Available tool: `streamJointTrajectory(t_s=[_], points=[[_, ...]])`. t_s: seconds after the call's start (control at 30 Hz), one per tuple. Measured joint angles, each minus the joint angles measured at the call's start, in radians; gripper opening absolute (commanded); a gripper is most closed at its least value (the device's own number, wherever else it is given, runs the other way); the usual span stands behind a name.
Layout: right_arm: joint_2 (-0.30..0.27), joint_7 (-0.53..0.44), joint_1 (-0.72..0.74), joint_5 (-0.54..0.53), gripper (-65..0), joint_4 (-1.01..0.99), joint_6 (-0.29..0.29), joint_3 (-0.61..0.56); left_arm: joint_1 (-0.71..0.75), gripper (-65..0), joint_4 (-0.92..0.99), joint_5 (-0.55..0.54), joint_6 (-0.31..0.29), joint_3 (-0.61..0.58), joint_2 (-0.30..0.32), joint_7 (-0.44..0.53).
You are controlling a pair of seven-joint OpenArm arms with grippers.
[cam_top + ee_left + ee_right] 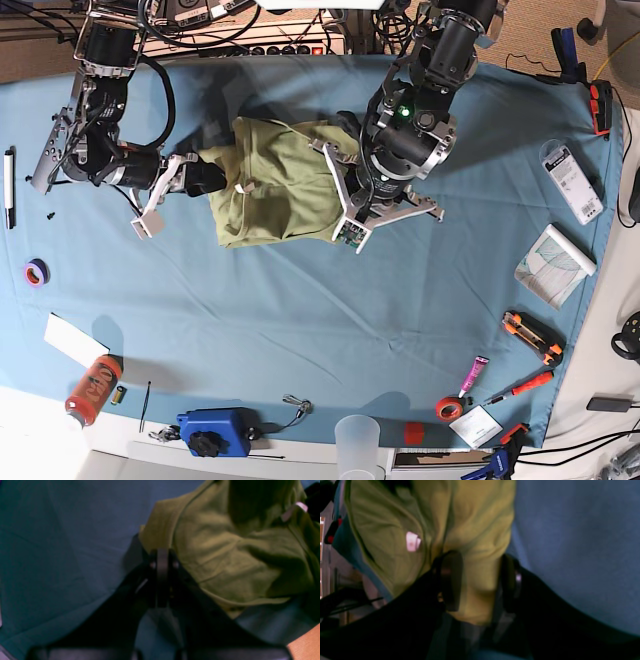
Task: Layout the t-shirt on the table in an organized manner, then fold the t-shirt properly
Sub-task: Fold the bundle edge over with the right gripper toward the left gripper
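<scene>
Lots of clutter around the edges of the table (300, 330), which has a slightly wrinkled light-blue cloth over it. In the base view: a black marker (9, 172) at 9 o'clock, a purple tape roll (36, 271) just below it, a white card (72, 340) and an orange can (92, 388) toward 8, a blue box (212, 430) and a clear plastic cup (358, 445) down at 6, a red tape roll (447, 407), a pink tube (473, 374) and an orange-handled screwdriver (525, 385) around 5, an orange utility knife (530, 335) at 4, and two white packets (555, 262) at 3. All of that sits well apart from the t-shirt (280, 180).

The shirt is up around 11 to 12 o'clock from the table's middle, bunched into a rough blocky heap. It's olive green, soft and creased, with a small white tag (413, 541) showing. Its long axis seems to run 9 to 3 between the two arms; which way the neck points I can't tell.

The right end effector (480, 580) comes in from 9 with its fingers about half open, straddling a fold of the shirt's edge. The left end effector (162, 562) is over the shirt's 3 o'clock side, jaws fully together, right at the fabric's edge; whether any cloth is pinched I can't tell.
</scene>
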State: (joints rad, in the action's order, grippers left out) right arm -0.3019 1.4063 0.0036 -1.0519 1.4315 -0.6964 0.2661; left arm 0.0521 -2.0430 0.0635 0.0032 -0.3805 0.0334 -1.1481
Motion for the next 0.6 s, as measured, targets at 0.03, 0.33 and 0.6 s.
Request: streamJointTrajectory(t_s=[0.03, 0.33, 0.6], points=[[0.004, 0.001, 0.005, 0.004, -38.9, 0.0, 0.0, 0.0, 0.0, -65.0, 0.0, 0.0, 0.0, 0.0, 0.0, 0.0], [0.014, -0.024, 0.047, 0.087, -63.4, 0.0, 0.0, -0.134, 0.001, -65.0, 0.0, 0.0, 0.0, 0.0, 0.0, -0.027], [0.017, -0.106, 0.169, 0.324, -65.0, -0.001, -0.004, -0.262, 0.037, -65.0, 0.0, 0.0, 0.0, 0.0, 0.0, -0.055]])
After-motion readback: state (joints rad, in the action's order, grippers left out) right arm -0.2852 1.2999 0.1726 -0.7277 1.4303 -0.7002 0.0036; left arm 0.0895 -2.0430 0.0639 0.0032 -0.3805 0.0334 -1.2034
